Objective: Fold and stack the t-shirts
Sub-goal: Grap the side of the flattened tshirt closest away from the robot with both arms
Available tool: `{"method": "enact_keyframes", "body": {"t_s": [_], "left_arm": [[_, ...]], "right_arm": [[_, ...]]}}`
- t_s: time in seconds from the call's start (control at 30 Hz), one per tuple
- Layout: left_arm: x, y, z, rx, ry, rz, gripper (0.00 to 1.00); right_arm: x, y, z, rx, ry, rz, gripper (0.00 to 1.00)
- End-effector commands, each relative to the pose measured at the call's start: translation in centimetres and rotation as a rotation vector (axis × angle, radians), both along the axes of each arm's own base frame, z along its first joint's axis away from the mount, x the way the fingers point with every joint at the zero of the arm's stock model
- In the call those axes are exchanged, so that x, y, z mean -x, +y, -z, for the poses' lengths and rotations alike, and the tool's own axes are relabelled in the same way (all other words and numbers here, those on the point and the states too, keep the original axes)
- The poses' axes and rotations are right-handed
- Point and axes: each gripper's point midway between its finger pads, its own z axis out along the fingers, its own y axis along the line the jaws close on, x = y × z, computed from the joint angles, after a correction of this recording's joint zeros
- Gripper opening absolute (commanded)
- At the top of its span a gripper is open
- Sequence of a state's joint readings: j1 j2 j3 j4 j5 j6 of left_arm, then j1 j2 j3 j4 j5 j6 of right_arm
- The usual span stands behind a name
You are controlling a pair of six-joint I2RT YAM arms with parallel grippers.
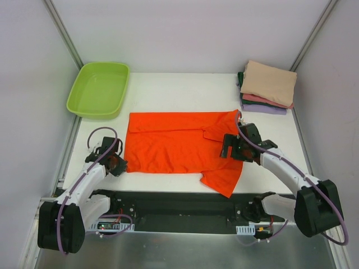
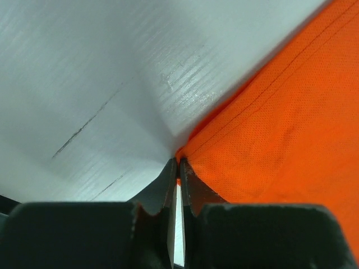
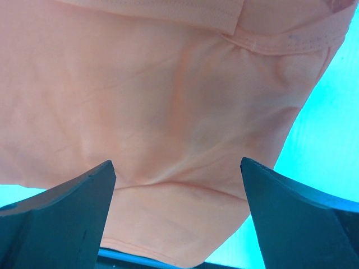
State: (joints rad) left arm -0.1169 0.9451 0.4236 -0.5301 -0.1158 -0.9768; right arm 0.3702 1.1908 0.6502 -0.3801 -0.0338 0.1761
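A bright orange t-shirt [image 1: 174,147] lies partly folded across the middle of the table, one sleeve hanging toward the near right edge. My left gripper [image 1: 119,164] is shut on the shirt's near left corner; in the left wrist view [image 2: 179,163] the cloth edge [image 2: 280,129] is pinched between the closed fingers. My right gripper [image 1: 229,147] is open just above the shirt's right part; in the right wrist view [image 3: 177,168] the cloth [image 3: 168,95] shows between the spread fingers, washed out to peach. Folded tan [image 1: 269,82], salmon-pink [image 1: 263,101], purple [image 1: 269,110] and dark green [image 1: 240,78] shirts are stacked at the back right.
A lime-green plastic tub [image 1: 99,88] stands empty at the back left. Walls close in the table on both sides and the back. A black strip runs along the near edge by the arm bases [image 1: 185,204].
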Motion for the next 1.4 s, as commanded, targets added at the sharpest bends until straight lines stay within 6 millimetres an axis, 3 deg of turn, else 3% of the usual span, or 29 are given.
{"method": "enact_keyframes", "body": {"t_s": [0.0,0.07,0.27,0.33,0.47,0.7,0.77,1.0,1.1,1.37], "left_arm": [[0.3,-0.2,0.0,0.006,-0.002,0.028,0.00],[0.1,-0.1,-0.2,-0.001,-0.019,0.029,0.00],[-0.2,-0.1,-0.5,0.001,-0.051,0.033,0.00],[-0.3,-0.1,-0.5,0.003,-0.054,0.033,0.00],[-0.5,-0.2,-0.6,0.008,-0.064,0.032,0.00],[-0.6,-0.4,-0.5,0.018,-0.065,0.039,0.00],[-0.6,-0.5,-0.4,0.020,-0.063,0.039,0.00],[-0.8,-0.5,-0.6,0.022,-0.072,0.043,0.00],[-0.8,-0.6,-0.6,0.023,-0.072,0.046,0.00],[-0.9,-0.7,-0.6,0.032,-0.070,0.040,0.00]], "right_arm": [[2.2,-0.2,-1.2,0.042,0.012,-0.051,0.96],[3.5,-0.4,-1.7,0.117,0.005,-0.102,0.96],[9.9,1.0,-1.5,0.224,0.080,-0.284,0.99],[12.0,1.7,-1.0,0.241,0.105,-0.350,0.95],[14.2,1.5,0.4,0.296,0.158,-0.343,0.88],[14.8,1.7,2.5,0.328,0.203,-0.318,0.75],[14.9,2.3,2.9,0.306,0.212,-0.329,0.74],[15.7,1.6,4.4,0.326,0.257,-0.312,0.70],[15.2,1.5,4.4,0.337,0.232,-0.276,0.65],[13.3,0.7,3.8,0.370,0.141,-0.163,0.36]]}}
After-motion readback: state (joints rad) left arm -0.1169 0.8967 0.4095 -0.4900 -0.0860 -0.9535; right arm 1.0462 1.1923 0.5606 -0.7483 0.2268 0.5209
